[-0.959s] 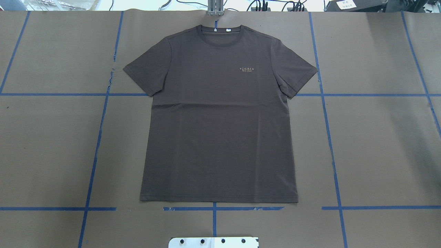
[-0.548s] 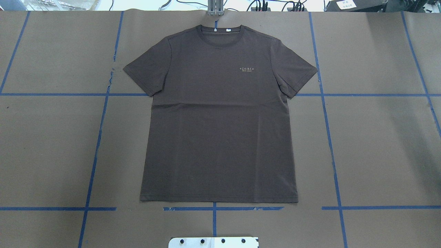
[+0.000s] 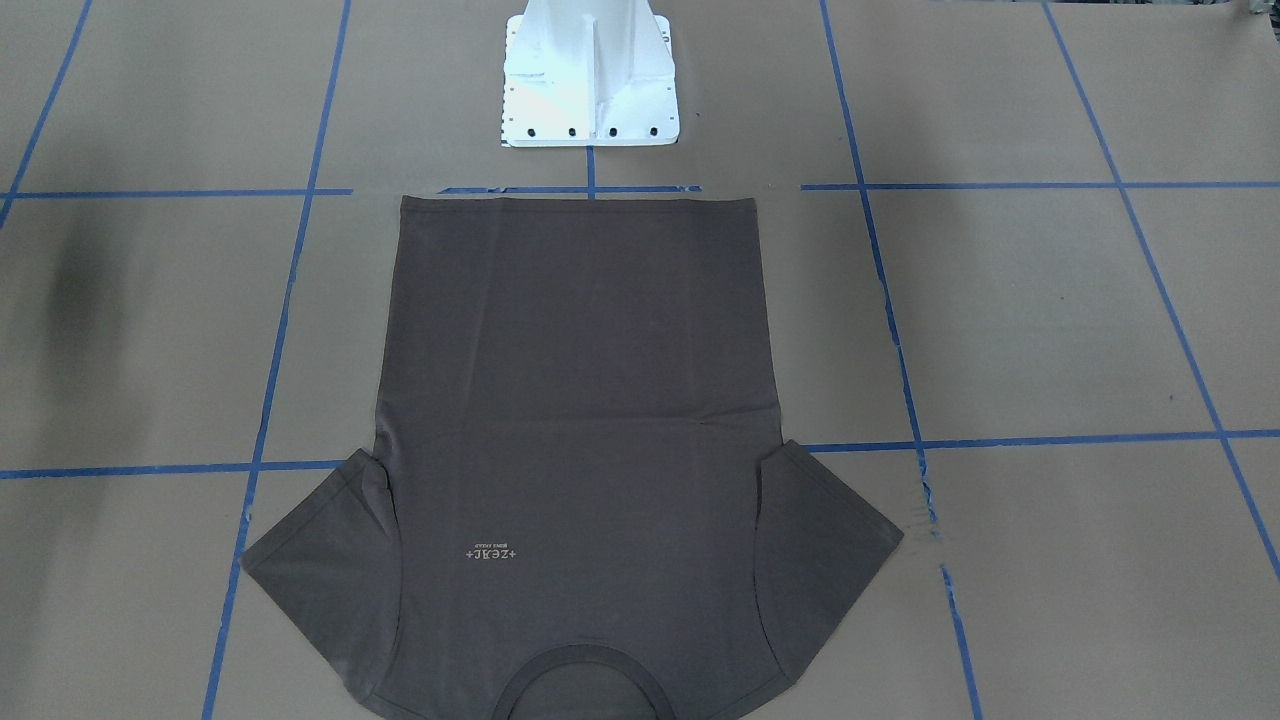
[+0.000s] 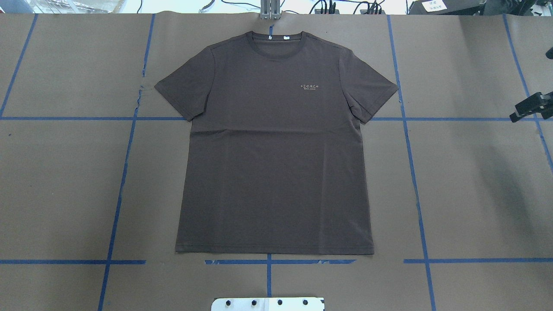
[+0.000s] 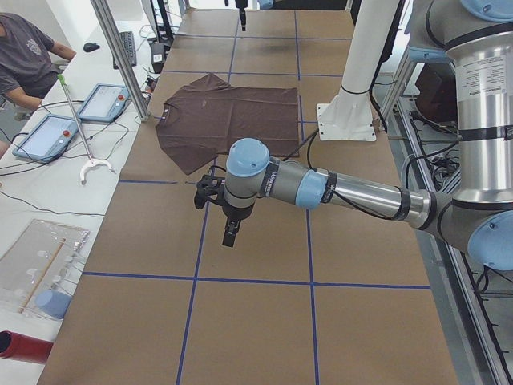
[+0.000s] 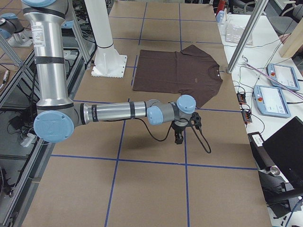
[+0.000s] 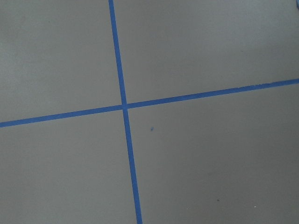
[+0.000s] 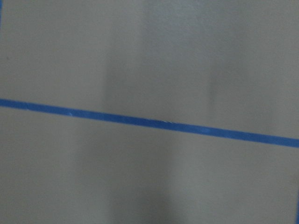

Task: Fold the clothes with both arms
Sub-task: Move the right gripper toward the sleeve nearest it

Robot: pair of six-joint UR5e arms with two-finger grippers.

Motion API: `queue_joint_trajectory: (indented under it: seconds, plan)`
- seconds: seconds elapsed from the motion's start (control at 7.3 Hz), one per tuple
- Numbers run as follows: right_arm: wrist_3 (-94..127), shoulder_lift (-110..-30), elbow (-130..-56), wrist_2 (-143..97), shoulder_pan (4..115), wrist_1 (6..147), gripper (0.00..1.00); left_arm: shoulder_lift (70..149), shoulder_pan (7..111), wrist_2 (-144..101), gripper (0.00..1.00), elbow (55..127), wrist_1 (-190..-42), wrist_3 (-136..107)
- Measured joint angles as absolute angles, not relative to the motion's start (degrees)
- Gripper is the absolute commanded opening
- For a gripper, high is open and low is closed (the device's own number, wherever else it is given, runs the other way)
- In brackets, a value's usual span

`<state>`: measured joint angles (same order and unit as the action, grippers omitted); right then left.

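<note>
The table (image 4: 475, 181) bears the T-shirt (image 4: 276, 164) spread flat, chest up, likely so both sleeves can be taken together; it lies between the pincers, well apart from each; the right gripper (image 6: 179, 138) and left gripper (image 5: 228, 234) hang over bare paper — open or closed, I cannot tell.

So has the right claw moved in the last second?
Yes. The right claw has entered the overhead view from its right edge, just above the blue tape line; before, it was out of frame.
</note>
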<state>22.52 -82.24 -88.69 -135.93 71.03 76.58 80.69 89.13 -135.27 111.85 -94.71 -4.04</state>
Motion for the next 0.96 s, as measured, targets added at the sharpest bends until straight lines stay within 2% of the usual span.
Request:
queue_joint_trajectory:
  seconds: [0.41, 0.96]
  plan:
    - [44.7, -68.2, -75.7, -131.1, 61.7, 64.6, 0.94, 80.7, 89.1, -135.1, 1.00, 112.5, -94.8, -4.2]
    - [55.3, -58.6, -66.0, -128.2, 58.6, 59.8, 0.83, 80.7, 89.2, -134.7, 1.00, 112.9, -94.8, -4.0]
